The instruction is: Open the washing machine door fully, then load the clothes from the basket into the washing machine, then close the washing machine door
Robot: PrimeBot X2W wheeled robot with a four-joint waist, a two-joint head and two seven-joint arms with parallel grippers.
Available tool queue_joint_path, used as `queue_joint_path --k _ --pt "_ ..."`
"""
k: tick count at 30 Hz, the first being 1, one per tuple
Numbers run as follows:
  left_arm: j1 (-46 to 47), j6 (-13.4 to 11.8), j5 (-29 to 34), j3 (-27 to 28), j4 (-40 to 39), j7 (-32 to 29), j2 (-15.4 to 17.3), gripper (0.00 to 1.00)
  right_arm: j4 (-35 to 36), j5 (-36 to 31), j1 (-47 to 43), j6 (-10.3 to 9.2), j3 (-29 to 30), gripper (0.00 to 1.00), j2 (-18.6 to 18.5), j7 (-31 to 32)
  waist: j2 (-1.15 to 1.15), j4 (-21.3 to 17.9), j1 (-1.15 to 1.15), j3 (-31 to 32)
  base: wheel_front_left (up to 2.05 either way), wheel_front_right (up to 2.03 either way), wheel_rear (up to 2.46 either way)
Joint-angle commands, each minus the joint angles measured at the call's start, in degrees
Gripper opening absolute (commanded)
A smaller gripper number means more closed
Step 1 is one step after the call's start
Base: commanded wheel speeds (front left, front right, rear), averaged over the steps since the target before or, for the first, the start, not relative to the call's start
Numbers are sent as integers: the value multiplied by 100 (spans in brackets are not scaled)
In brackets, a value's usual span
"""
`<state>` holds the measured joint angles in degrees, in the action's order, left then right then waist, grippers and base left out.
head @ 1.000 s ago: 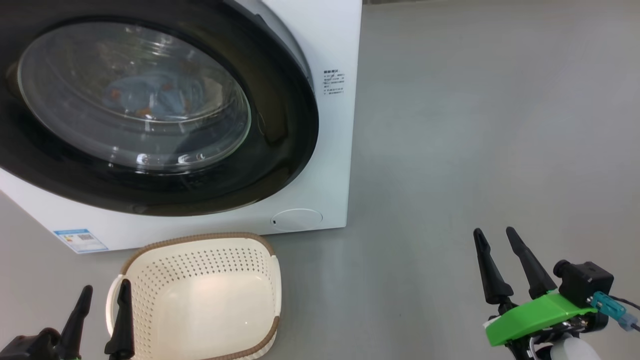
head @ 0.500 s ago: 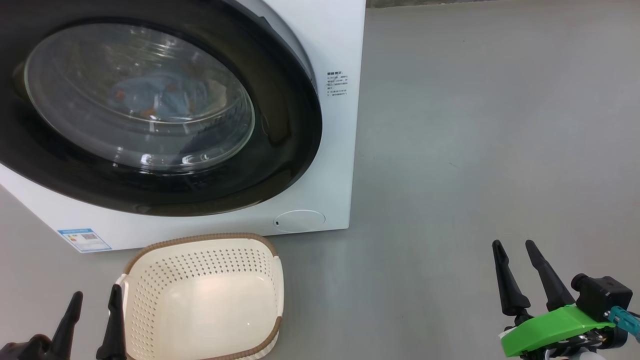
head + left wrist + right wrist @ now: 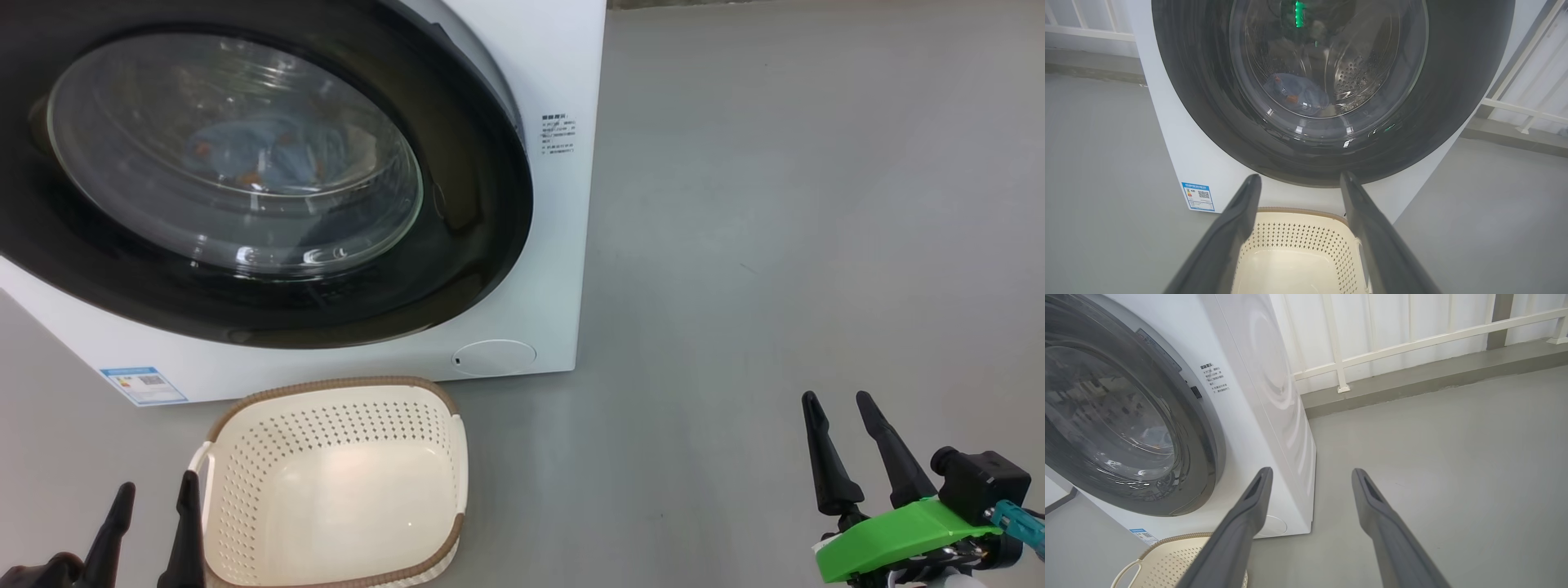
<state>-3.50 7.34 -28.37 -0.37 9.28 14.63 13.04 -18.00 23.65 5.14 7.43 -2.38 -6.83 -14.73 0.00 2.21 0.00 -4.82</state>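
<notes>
- Both of my pincers sit lower in the head view than a second ago, drawn back a little from the washing machine (image 3: 563, 65). The head camera has also shifted slightly, so the machine stands a touch further right in that view.
- My left pincer (image 3: 157, 482) is open, its two dark fingers spread and gripping nothing. It hovers out in front of the washing machine's left half.
- My right pincer (image 3: 835, 396) is open too, with nothing between its fingers. It hangs over the grey floor (image 3: 775, 204), well off to the right of the washing machine's front corner.
- The washing machine door (image 3: 482, 204) lies shut against the machine's front.
- Of the clothes (image 3: 261, 155), a light blue garment with orange-brown spots lies low inside the washing machine's drum, seen through the door glass. I cannot make out a second garment.
- The basket (image 3: 326, 425) stands on the floor just in front of the washing machine, below the door. It sits between the blue label sticker (image 3: 143, 385) and the round cap (image 3: 494, 357), its cream bottom showing.
- A white railing (image 3: 1412, 339) runs behind the washing machine.
</notes>
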Motion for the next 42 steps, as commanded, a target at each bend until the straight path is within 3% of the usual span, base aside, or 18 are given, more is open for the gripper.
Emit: queue_joint_path --k 1,6,7,12,17,42 --pt "162 14 86 235 -149 37 109 100 164 -107 -3 6 -140 100 -34 -27 0 9 0 -6 0 0 0" --pt "170 14 95 245 -176 37 87 100 173 -109 5 6 -154 100 -47 -27 0 29 0 -15 0 0 0" --pt "-1 -1 -2 8 -8 0 -23 0 -1 -85 -1 0 -5 0 -1 0 0 29 0 -16 0 0 0" --pt "-33 -3 -47 -100 249 -15 -279 0 -303 -46 -31 0 -2 0 70 15 0 30 0 -14 0 0 0" --pt "-1 -10 -309 -75 242 -92 -303 0 -264 235 -34 0 31 0 81 98 0 19 7 14 0 0 0" --pt "209 -29 -1610 52 277 -488 -426 0 -148 1637 17 1 193 0 132 507 0 -32 0 108 0 0 0"
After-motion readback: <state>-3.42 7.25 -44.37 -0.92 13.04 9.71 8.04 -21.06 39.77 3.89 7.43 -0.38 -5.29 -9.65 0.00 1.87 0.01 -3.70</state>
